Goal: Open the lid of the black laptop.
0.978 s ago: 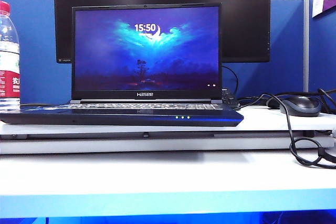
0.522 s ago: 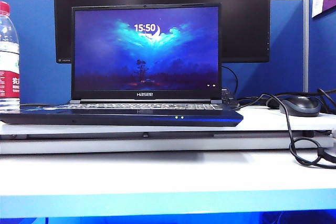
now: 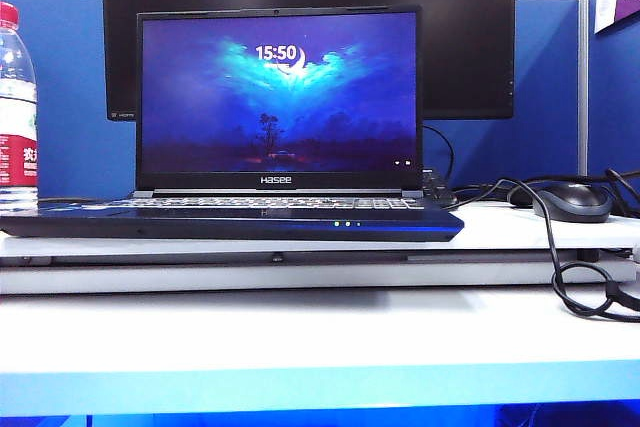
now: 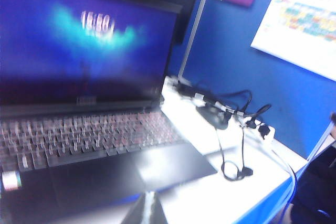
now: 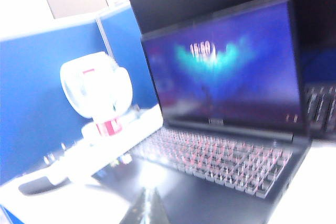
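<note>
While lid [image 3: 278, 92] stands upright, slim glossy black laptop [image 3: 230, 219], left gripper [image 4: 145, 209] closed, right gripper [image 5: 147, 206] closed.

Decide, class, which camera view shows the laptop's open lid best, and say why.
The exterior view: the lid faces the camera, upright and sharp, its lit screen readable. The left wrist view shows the lid blurred, slanted and cropped. The right wrist view shows it blurred, at an angle.
</note>
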Robot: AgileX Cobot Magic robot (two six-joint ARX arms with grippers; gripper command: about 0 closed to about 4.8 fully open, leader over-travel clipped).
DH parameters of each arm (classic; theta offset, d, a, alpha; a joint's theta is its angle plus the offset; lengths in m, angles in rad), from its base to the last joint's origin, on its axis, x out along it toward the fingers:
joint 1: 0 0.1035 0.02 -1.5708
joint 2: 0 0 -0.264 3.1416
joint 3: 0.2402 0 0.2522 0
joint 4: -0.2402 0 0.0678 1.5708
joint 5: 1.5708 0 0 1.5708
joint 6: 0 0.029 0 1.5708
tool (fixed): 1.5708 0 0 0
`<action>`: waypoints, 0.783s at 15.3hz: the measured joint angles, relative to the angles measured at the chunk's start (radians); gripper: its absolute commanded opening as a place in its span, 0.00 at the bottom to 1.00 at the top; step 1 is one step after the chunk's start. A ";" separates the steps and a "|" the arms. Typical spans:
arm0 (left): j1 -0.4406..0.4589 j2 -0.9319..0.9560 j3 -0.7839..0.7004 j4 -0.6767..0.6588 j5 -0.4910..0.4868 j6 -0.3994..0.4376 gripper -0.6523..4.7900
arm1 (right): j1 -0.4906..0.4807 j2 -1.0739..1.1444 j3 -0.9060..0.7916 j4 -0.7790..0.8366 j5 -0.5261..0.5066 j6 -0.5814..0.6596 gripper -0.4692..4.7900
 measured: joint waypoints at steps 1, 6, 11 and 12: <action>0.000 0.000 -0.037 0.023 -0.001 -0.031 0.11 | 0.000 0.000 -0.049 0.049 0.000 0.000 0.08; 0.000 -0.001 -0.190 0.141 0.031 -0.085 0.11 | 0.000 -0.001 -0.195 0.270 -0.062 0.013 0.08; 0.000 -0.001 -0.343 0.243 0.044 0.009 0.11 | -0.001 -0.001 -0.195 0.257 -0.152 -0.218 0.08; 0.000 -0.001 -0.362 0.279 0.044 0.024 0.11 | -0.001 -0.001 -0.195 0.256 -0.152 -0.245 0.08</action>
